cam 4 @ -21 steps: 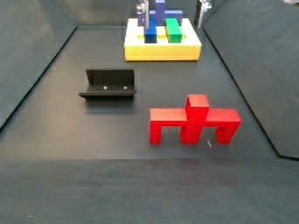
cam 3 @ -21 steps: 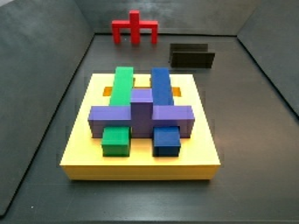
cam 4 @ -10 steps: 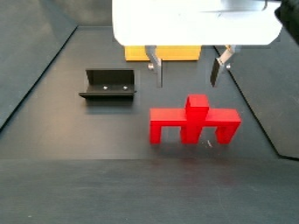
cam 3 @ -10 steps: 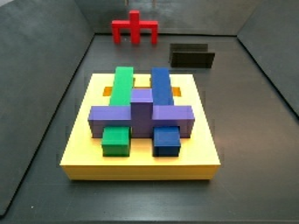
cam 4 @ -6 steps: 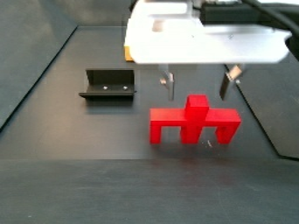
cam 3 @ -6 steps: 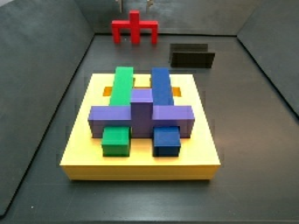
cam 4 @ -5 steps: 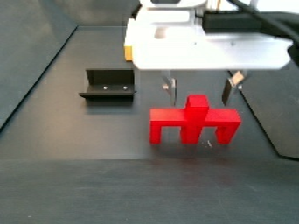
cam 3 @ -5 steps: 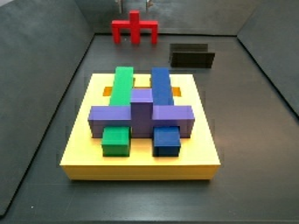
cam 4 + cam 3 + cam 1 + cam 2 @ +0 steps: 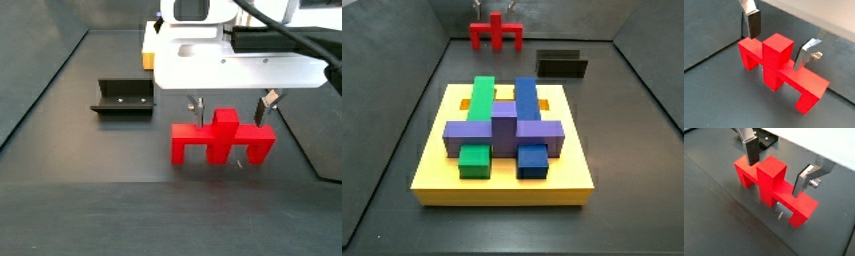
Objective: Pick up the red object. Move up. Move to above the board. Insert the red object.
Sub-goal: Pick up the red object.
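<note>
Straddling the red object (image 9: 777, 62), hand (image 9: 777, 37) open.

A: Light's pretty even and soft, seems to come from overhead. The red object (image 9: 777, 65) looks saturated, with a brighter top on its stem in both wrist views.

B: Yeah, the floor (image 9: 724, 223) has a dull sheen, no hard glare. Only faint shadows under the board (image 9: 502, 185). The gripper (image 9: 231, 103) body is close up and blown out white, a bit soft.

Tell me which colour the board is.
Yellow; the board shows best in a side view.
</note>
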Robot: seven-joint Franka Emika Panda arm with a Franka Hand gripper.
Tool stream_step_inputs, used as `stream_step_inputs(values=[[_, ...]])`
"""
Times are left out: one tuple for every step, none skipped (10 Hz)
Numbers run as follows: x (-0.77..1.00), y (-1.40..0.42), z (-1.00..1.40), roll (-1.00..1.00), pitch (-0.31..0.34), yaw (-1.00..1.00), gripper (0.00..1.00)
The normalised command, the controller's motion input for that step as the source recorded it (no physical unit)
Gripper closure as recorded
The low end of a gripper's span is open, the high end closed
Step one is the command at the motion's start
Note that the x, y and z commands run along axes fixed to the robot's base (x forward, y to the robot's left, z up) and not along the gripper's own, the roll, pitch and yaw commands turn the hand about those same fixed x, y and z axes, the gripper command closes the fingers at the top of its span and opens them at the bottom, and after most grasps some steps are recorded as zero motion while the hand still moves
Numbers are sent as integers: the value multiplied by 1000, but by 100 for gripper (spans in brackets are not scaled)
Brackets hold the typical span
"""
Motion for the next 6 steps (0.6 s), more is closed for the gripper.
stream_step_inputs(values=[[0,26,-157,24,-6,0,0],[0,11,-11,50,0,0,0],[0,0,0,0,0,0,0],[0,0,0,0,0,0,100],[0,0,0,0,0,0,100],[0,0,0,0,0,0,100]])
